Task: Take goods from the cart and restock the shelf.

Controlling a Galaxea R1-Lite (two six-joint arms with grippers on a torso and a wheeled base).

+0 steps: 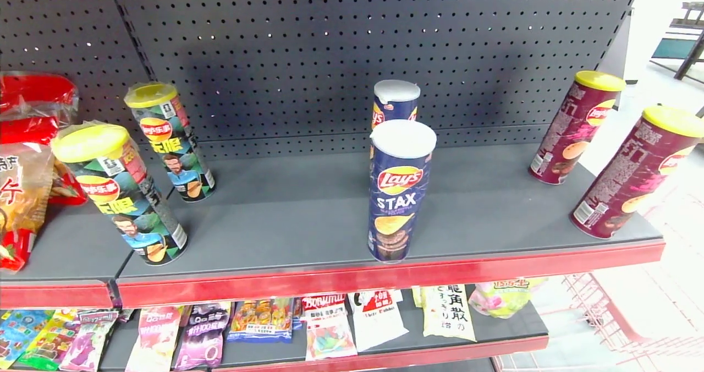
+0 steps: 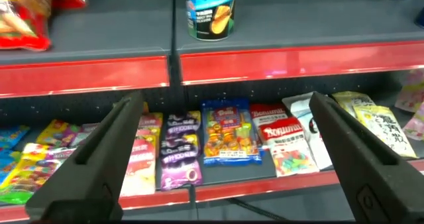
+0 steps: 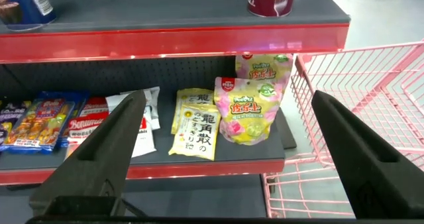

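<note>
Head view: upper shelf [image 1: 308,207] carries six chip cans. Teal cans [image 1: 124,196] stand twd its left end, blue cans [image 1: 397,196] mid, one behind the other w/ the front one at the red front edge, and maroon cans [image 1: 632,174] at the right end.

Left wrist view: left gripper [image 2: 225,99] released, fingers wide apart, empty, in front of the lower shelf [image 2: 278,183] w/ snack packs [image 2: 228,134].

Right wrist view: right gripper [image 3: 228,98] released too, empty. Pink cart [image 3: 371,98] sits just beside the lower shelf's right end, green pack [image 3: 252,111] upright near that end.
</note>
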